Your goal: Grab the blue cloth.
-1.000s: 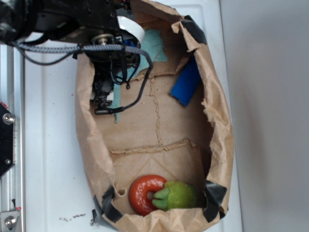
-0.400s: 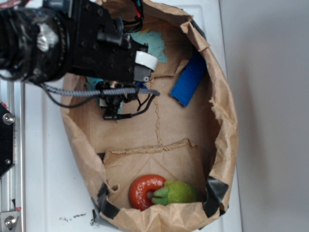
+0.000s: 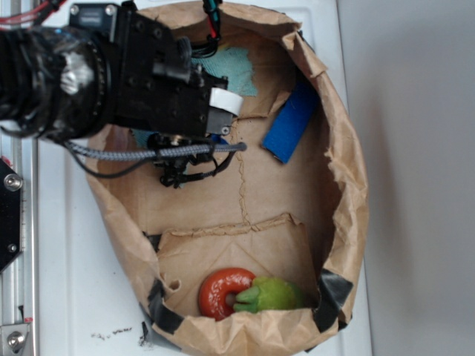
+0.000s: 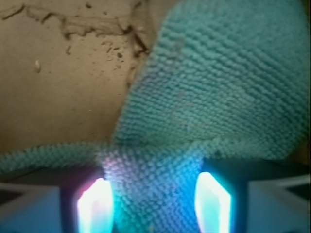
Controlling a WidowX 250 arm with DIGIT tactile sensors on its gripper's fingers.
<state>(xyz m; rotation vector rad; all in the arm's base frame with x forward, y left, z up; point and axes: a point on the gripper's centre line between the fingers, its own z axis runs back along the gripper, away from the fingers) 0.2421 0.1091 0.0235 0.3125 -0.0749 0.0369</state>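
Wrist view shows the cloth (image 4: 214,92) filling the frame from 12 to 4 o'clock over brown paper, with a fold of it running down between the two glowing fingertips (image 4: 95,206) of the gripper (image 4: 153,206), which stand wide apart on either side of that fold. Exterior view has the cloth (image 3: 234,68) at 12 o'clock inside the paper bag (image 3: 349,185), mostly hidden under the black arm (image 3: 89,74) that reaches in from 10 o'clock; a blue block (image 3: 291,122) leans at 1 o'clock, and a red ring (image 3: 223,293) touches a green toy (image 3: 273,295) at 6 o'clock.
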